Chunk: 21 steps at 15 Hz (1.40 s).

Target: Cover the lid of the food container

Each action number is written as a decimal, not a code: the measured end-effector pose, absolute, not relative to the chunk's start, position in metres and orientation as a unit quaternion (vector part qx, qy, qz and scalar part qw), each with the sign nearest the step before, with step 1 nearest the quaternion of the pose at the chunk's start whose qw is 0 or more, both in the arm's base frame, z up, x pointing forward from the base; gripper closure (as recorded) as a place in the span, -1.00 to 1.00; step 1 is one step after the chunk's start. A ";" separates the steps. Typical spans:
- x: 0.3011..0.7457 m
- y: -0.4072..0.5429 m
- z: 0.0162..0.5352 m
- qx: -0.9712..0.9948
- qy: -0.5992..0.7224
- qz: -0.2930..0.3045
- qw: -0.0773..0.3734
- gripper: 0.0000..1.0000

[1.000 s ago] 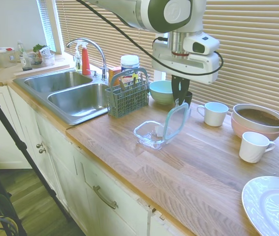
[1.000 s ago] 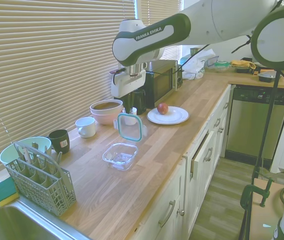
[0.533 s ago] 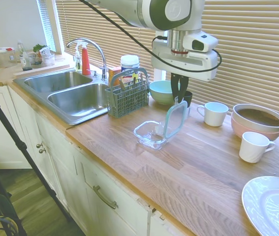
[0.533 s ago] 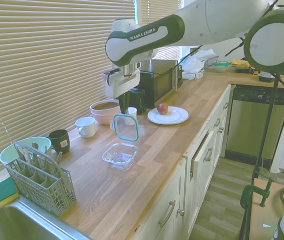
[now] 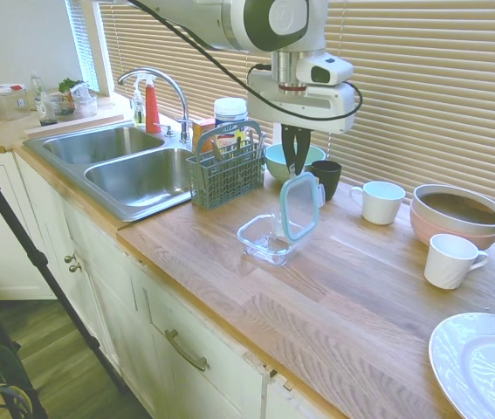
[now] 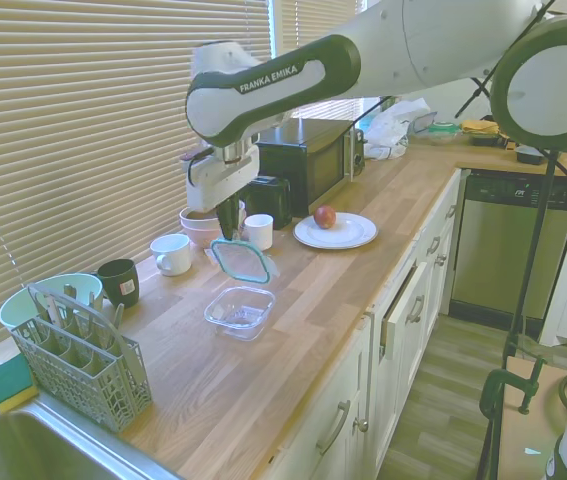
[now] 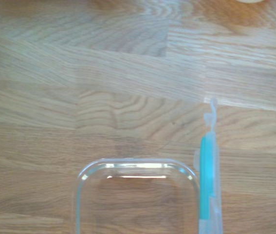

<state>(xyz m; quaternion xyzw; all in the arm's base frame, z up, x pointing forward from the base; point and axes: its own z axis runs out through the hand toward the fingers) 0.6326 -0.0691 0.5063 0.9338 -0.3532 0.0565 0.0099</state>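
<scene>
The lid (image 5: 299, 206), clear plastic with a teal rim, hangs on edge from my gripper (image 5: 294, 168), which is shut on its upper rim. It hovers just above the far side of the food container (image 5: 266, 238), a small clear rounded-rectangular dish standing open on the wooden counter. From the other side the lid (image 6: 241, 261) tilts over the food container (image 6: 240, 311), with the gripper (image 6: 228, 229) above it. In the wrist view the food container's rim (image 7: 137, 167) shows, and the lid (image 7: 207, 187) appears edge-on beside it.
A grey cutlery caddy (image 5: 224, 172), a mint green bowl (image 5: 279, 161) and a dark cup (image 5: 326, 177) stand behind the container. White mugs (image 5: 379, 202) and pink-and-white bowls (image 5: 458, 214) lie to the right, the sink (image 5: 125, 166) to the left, a white plate (image 5: 483, 362) near right.
The gripper has carried the lid leftward in the first exterior view, from beside the container's right end to over the container. The lid now hangs closer above it.
</scene>
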 end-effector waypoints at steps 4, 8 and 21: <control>0.625 -0.039 0.489 0.936 -0.346 0.055 0.027 1.00; 0.605 -0.017 0.477 0.937 -0.341 0.059 0.041 1.00; 0.611 0.001 0.466 0.930 -0.356 0.069 0.062 1.00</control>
